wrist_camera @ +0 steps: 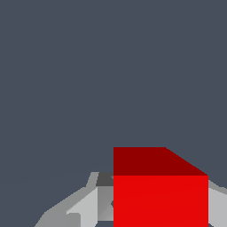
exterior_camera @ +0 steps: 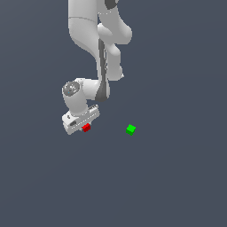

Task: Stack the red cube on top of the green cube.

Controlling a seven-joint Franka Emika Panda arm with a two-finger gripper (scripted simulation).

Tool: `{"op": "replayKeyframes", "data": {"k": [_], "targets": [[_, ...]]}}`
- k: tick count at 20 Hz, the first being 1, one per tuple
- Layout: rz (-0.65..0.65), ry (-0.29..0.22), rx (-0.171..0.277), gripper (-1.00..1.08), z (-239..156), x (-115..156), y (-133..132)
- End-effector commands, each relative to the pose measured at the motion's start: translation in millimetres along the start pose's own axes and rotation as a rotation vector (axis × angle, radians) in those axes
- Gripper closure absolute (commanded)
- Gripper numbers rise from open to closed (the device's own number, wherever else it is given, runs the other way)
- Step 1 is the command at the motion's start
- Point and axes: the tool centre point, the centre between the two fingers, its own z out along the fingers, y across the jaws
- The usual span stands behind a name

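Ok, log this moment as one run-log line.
stage: at pickup | gripper: at red cube, grasp unclear | green cube: apart toward exterior view's right, nothing on it | stack: not done

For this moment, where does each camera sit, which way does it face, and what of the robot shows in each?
Exterior view: off the arm, apparently high up, looking down on the floor; shows the arm, the gripper, the red cube beside it and the green cube apart, toward the exterior view's right.
Wrist view: on the wrist, looking along the fingers; the red cube fills the near field.
Shared: the red cube and the gripper; the green cube shows only in the exterior view.
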Motion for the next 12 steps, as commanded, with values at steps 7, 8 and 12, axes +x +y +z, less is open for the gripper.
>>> {"op": "replayKeyframes", "data": {"k": [7, 8, 12], "targets": [[-0.001, 0.001, -0.002, 1.08, -53.0, -0.1, -0.7], [-0.001, 0.001, -0.002, 1.08, -59.3, -0.1, -0.7], [-0.001, 0.001, -0.002, 1.08, -78.4, 0.2, -0.5]]}}
